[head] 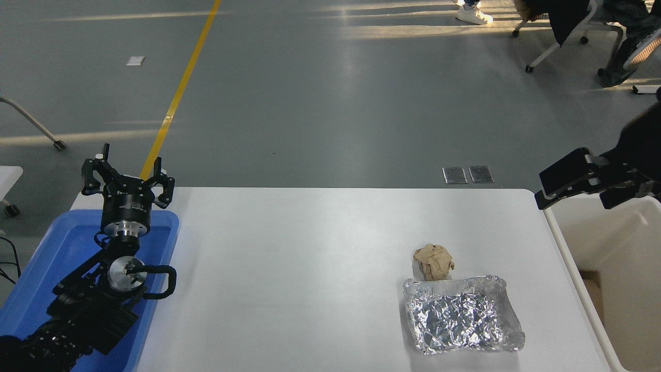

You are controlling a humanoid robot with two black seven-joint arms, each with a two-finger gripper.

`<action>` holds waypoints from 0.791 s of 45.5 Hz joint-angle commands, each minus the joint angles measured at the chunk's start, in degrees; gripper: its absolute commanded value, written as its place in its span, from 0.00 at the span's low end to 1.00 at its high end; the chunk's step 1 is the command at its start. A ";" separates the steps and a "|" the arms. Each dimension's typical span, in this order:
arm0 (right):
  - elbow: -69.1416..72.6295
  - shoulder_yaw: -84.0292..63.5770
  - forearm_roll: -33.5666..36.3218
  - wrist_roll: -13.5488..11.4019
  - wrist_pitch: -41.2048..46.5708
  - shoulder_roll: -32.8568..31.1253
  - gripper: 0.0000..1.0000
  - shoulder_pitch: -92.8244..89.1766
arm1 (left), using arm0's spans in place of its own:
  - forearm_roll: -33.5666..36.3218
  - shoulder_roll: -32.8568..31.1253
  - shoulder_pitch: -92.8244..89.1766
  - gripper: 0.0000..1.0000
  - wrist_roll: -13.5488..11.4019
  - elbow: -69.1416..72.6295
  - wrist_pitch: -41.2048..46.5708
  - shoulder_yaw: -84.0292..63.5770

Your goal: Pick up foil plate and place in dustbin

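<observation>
Right black gripper (542, 192) comes in from the right edge, hovering over the far rim of the large cream plastic dustbin (609, 258), which sits just off the white table's (310, 268) right side. Only a blocky black finger section shows; whether its fingers are spread or closed cannot be told from this angle. It carries nothing visible.

Crinkled silver aluminium-foil plate (461, 316), rectangular with rounded corners and a raised rim, lies flat on the table near the front right, well apart from the gripper and not yet picked up. Being close to the bin side, it likely needs only a short carry once lifted. Thin foil rim probably deforms under a pinch, so an edge grasp looks like the sensible option.

Small crumpled tan paper ball (435, 261) sits just behind the plate's far rim, near or touching it; cannot tell which. It could get nudged on an approach from the far side.

Left black gripper (126, 175) is parked at the lower left over the shallow blue plastic tray (46, 268), fingers spread, holding nothing, out of the working path.

Task judged at the start: reach and grasp are next.
</observation>
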 commanded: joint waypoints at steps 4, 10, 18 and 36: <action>0.34 1.34 1.91 -0.26 -2.44 4.05 1.00 -10.44 | 0.00 0.00 -0.04 0.99 0.00 0.00 0.00 -0.05; -1.59 3.72 1.56 -0.43 -9.03 4.66 1.00 -18.70 | 0.00 0.00 -0.04 0.99 0.00 0.00 0.00 0.03; -9.14 6.36 -1.07 -0.61 -18.00 5.63 1.00 -31.61 | 0.00 0.00 -0.04 0.99 0.00 0.00 0.00 0.03; -20.58 13.21 -9.16 -0.96 -24.34 6.51 1.00 -54.21 | 0.00 0.00 -0.04 0.99 0.00 0.00 0.00 0.03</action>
